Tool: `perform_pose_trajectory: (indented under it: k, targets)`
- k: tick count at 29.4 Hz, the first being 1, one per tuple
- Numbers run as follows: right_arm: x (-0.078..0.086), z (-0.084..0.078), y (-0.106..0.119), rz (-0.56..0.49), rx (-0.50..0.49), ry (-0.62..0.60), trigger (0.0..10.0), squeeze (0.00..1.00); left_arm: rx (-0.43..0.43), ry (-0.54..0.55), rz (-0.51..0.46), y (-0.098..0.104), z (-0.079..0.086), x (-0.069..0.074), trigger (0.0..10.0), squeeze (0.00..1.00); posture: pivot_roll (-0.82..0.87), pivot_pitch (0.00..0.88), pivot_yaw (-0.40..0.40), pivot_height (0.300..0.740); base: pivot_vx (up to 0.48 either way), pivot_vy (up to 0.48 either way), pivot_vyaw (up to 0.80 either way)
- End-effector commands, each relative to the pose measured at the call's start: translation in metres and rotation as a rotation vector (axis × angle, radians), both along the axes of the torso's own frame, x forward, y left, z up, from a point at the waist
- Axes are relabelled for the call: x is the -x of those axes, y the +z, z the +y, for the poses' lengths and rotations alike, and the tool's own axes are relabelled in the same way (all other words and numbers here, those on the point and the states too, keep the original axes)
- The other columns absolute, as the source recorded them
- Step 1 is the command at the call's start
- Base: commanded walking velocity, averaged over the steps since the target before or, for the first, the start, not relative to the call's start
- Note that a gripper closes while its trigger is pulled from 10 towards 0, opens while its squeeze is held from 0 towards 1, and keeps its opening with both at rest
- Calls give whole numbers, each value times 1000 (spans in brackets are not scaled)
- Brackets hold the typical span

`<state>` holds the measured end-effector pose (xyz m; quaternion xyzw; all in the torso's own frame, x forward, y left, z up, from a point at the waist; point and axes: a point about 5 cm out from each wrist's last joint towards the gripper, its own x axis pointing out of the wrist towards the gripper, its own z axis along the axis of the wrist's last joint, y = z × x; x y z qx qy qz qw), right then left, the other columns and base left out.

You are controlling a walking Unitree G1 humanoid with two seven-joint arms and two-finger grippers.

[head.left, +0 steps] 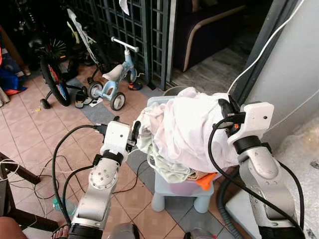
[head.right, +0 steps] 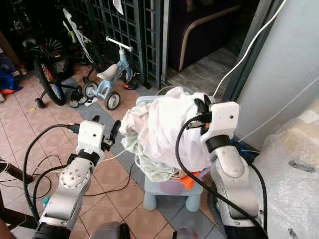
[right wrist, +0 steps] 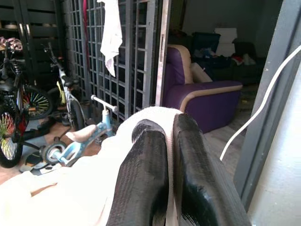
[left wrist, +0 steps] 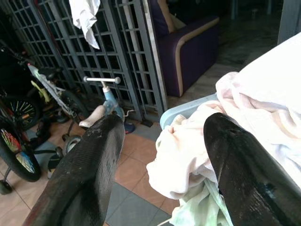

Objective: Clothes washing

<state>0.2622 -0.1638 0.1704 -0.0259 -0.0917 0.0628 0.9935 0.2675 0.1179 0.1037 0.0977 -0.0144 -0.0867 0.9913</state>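
Setting: a tiled floor (head.left: 45,129) at the edge of a house, with a dark metal grille (head.left: 134,30) behind and a grey wall (head.left: 299,59) on the robot's right.

Task item: a heap of laundry (head.left: 184,129), piled above the rim of a purple tub that stands on a small light blue plastic chair (head.left: 182,196).

Handling: the load is judged soft, limp and light per piece, with no stiffness. It should drape and trail when lifted, and loose folds may snag on the tub rim or slide off the heap. Take hold by pinching a thick gathered fold near the crown of the heap, not a single thin edge.

Appearance: mostly white and pale pink cloth, crumpled, with a pale green piece (head.left: 167,167) hanging low on the left and an orange piece (head.left: 207,180) showing underneath.

Right pincer (head.left: 230,110): at the top right of the heap, fingers (right wrist: 146,188) drawn together with a fold of white cloth nipped between them.

Left pincer (head.left: 134,135): at the left flank of the heap, fingers (left wrist: 89,174) spread wide, holding nothing, cloth just beyond the tips.

Surroundings: a light blue child's tricycle (head.left: 113,82), a bicycle (head.left: 52,74), a purple armchair (right wrist: 207,101), cables (head.left: 60,164) on the floor.
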Motion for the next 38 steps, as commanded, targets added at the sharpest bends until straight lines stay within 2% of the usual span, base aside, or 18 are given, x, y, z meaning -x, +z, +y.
perform_pose_trajectory:
  k: [1,3,5,18,19,33,38]
  targets:
    - [1,4,7,-18,9,11,10000,0,-16,17,-9,2,3,2,10000,0,-33,40,46,740,0,0,0]
    - [1,5,6,-15,11,11,10000,0,-17,14,-8,2,2,2,10000,0,-33,40,46,740,0,0,0]
    - [0,6,6,-12,10,11,10000,0,22,-63,4,3,-1,4,10000,0,-35,49,47,740,0,-240,0]
    - [-5,7,8,6,22,8,10000,0,22,-42,16,1,1,6,10000,0,-34,61,43,740,0,-464,-710]
    - [-5,7,8,5,24,11,10000,0,44,-35,17,1,1,6,10000,0,-33,62,42,740,0,0,0]
    - [-11,13,11,-4,30,42,10000,0,66,-26,40,-1,0,8,10000,0,-27,61,36,740,0,0,0]
    - [-12,14,13,-13,30,47,10000,0,65,-30,38,0,0,8,10000,0,-27,59,35,740,0,0,-800]
